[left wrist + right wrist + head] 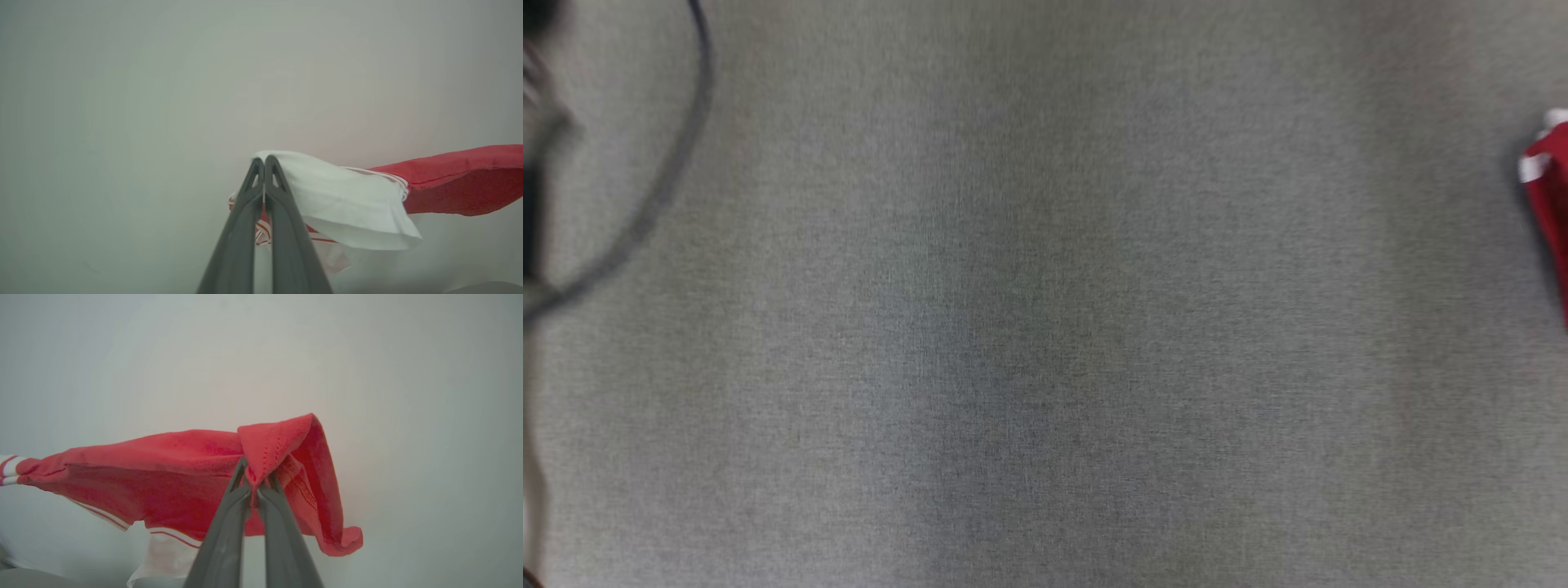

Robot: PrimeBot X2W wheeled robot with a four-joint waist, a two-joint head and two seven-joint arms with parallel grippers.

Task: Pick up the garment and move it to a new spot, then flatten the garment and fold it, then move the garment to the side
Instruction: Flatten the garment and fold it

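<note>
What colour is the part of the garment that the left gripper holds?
The garment is white there; clearest in the left wrist view.

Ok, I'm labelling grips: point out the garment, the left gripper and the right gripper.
garment (163, 469), right wrist view, on its red cloth.
left gripper (264, 163), left wrist view, between fingertips shut on white cloth.
right gripper (255, 473), right wrist view, between fingertips shut on red cloth.

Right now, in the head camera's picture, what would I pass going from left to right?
Dark cable → bare grey surface → red-and-white garment, cut off by the right edge.
</note>
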